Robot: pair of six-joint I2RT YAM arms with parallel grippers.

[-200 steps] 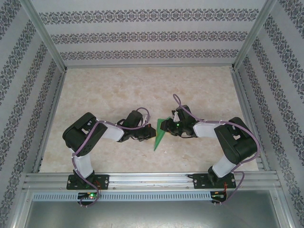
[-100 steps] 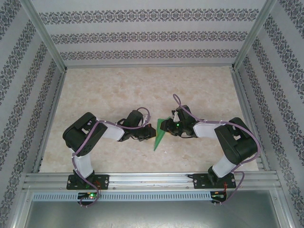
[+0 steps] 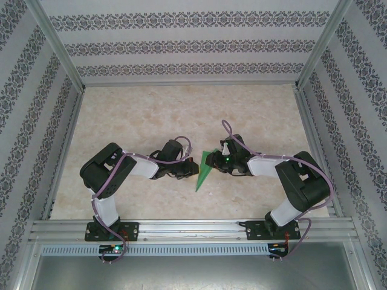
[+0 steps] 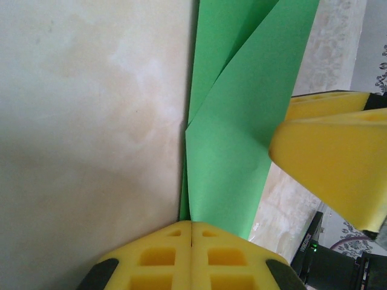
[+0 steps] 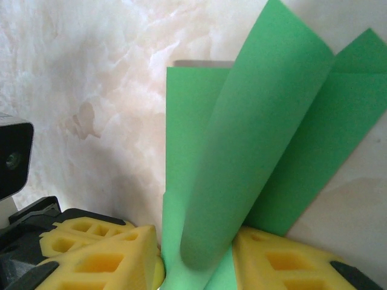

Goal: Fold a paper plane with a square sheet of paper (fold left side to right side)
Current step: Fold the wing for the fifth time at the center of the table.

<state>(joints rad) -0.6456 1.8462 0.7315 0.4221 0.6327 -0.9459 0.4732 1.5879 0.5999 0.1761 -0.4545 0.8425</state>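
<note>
Right gripper (image 5: 196, 266) has its yellow foam fingers (image 5: 103, 260) closed partway on a curled flap of the green paper (image 3: 202, 172), which rises between them off the sheet. Left gripper (image 4: 191, 238) has its two yellow pads pressed flat together with no gap. Its tips sit at the near left edge of the paper; whether they catch any of that edge cannot be told.

Patterned wallpaper panels (image 3: 181, 45) enclose the cell on the far, left and right sides. The marbled beige table (image 3: 151, 115) fills the floor of it, with an aluminium rail (image 3: 193, 229) along its near edge. The left arm (image 3: 112, 172) and right arm (image 3: 296, 181) are bolted to that rail. Each folds inward, so the two grippers face each other near the middle of the table, just apart, with the paper between them.

From above, the paper is a narrow green wedge, its point toward the near side and its wider end toward the far side, under the right gripper. In the left wrist view it lies on the table as overlapping layers with slanting fold edges, and a finger of the right gripper touches its right side. In the right wrist view a flat layer lies on the marble behind the lifted flap, and another corner spreads to the right.
</note>
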